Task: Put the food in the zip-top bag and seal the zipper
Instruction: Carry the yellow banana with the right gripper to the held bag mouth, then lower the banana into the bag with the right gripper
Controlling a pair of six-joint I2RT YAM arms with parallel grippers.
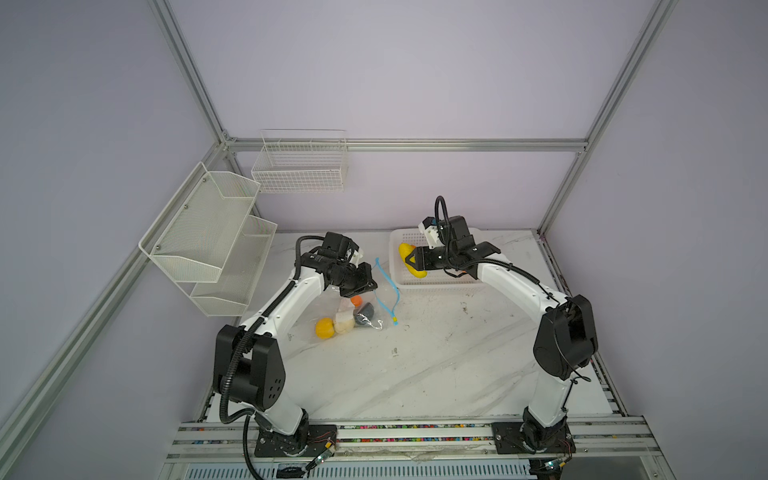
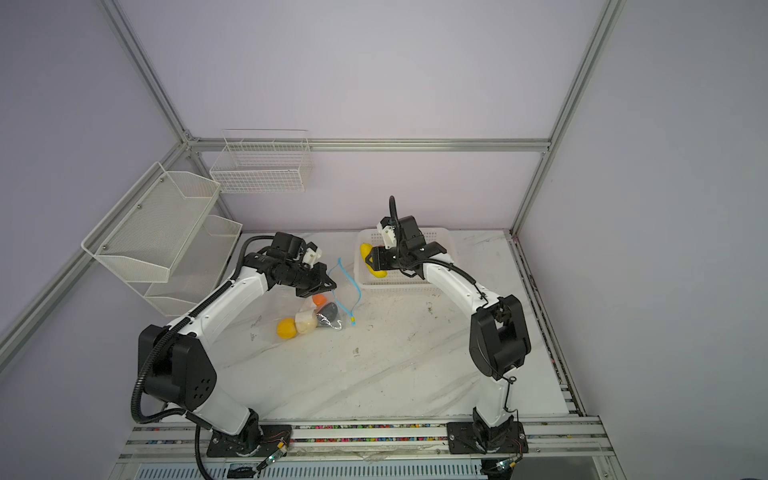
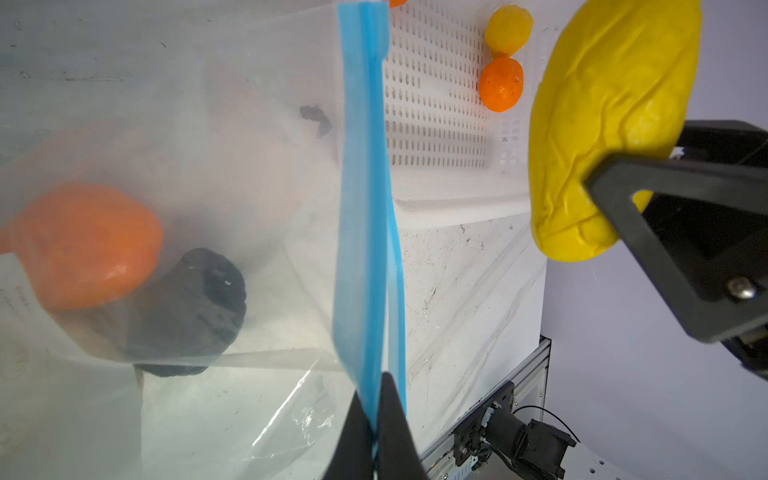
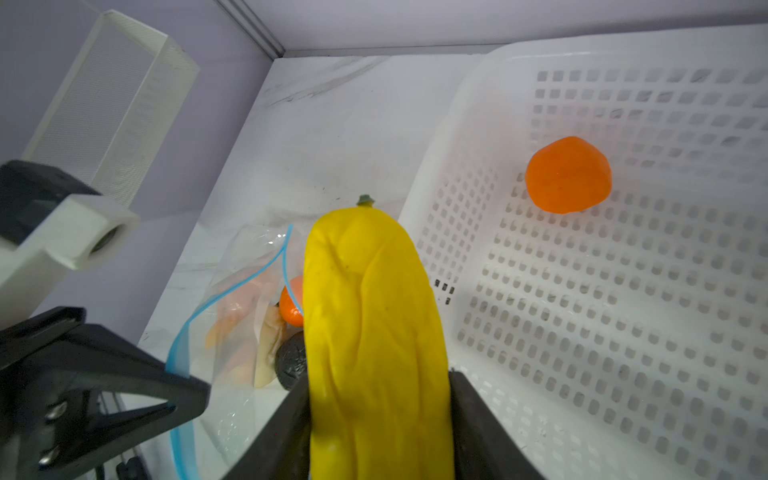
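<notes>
My right hand [image 4: 379,399] is clamped on the long yellow toy fruit [image 4: 365,316], over the edge of the white perforated basket [image 4: 440,166]. My left hand [image 3: 376,415] is pinched shut on the light-blue zipper strip [image 3: 361,208], holding the clear crinkly bag [image 3: 166,124] open. I'd feed the fruit in end-first.

- The zip-top bag [image 1: 382,301] lies on the table [image 1: 415,365], left of centre, with four fruits [image 1: 344,326] in it.
- The basket [image 1: 436,284] sits just right of the bag and farther back, with round fruits [image 3: 500,85] inside.
- The long fruit [image 1: 404,250] hangs over the basket's left end.
</notes>
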